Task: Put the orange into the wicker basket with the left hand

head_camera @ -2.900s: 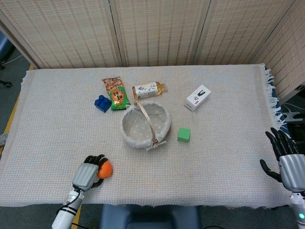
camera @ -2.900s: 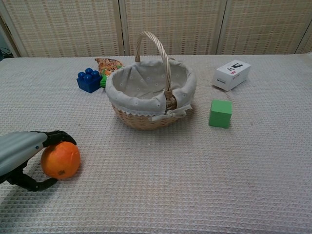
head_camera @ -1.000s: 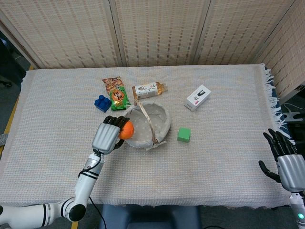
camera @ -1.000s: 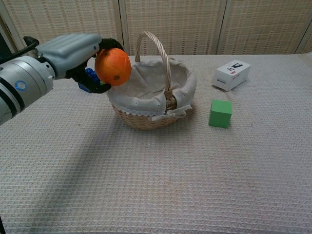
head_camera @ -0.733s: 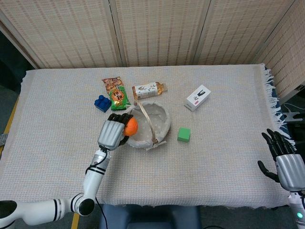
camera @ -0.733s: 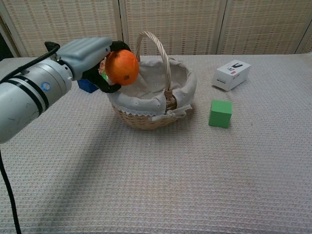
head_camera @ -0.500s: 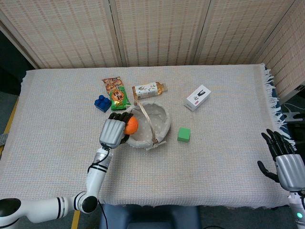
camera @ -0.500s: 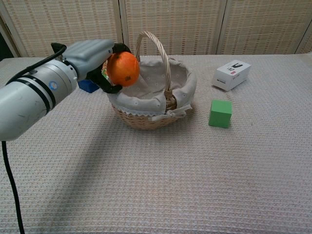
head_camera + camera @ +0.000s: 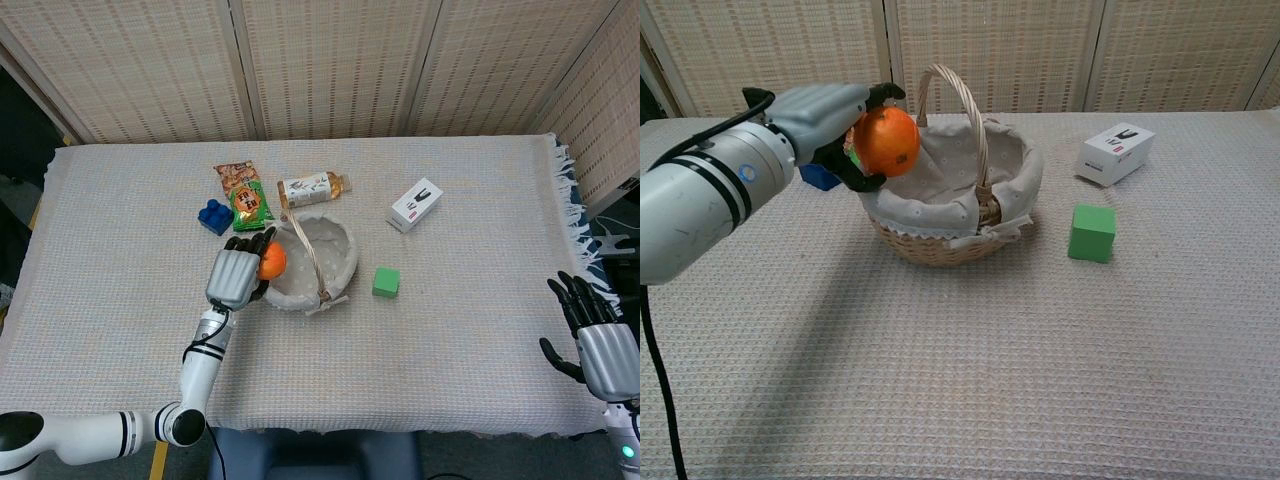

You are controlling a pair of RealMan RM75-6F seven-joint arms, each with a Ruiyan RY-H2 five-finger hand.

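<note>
Holding the orange (image 9: 885,141) in a curled grip, the left hand (image 9: 825,118) sits just above the near-left part of the wicker basket's rim (image 9: 886,201), so the fruit is over the edge of the cloth lining rather than over the middle of the bowl. The basket stands near the centre of the tabletop (image 9: 1040,370), its tall handle (image 9: 952,90) arching just beside the fruit on the right.

The main risk, as I judge it, is letting go too soon. From this spot the orange could strike the rim and roll back out toward the front-left of the tabletop, or tip the light basket toward the hand. Carrying it further in brings a second hazard: the fruit or the fingers could knock the handle and shove the basket toward the green cube (image 9: 1092,232), which lies just to its right. The blue block (image 9: 213,216) and the snack packet (image 9: 246,198) lie behind the hand, toward the back edge, and the arm could brush them on the way out.

The right hand (image 9: 600,350) hangs past the front-right corner with fingers spread and nothing in them, well apart from everything. A small bottle (image 9: 312,187) and a white box (image 9: 1115,152) lie farther back, out of the way.
</note>
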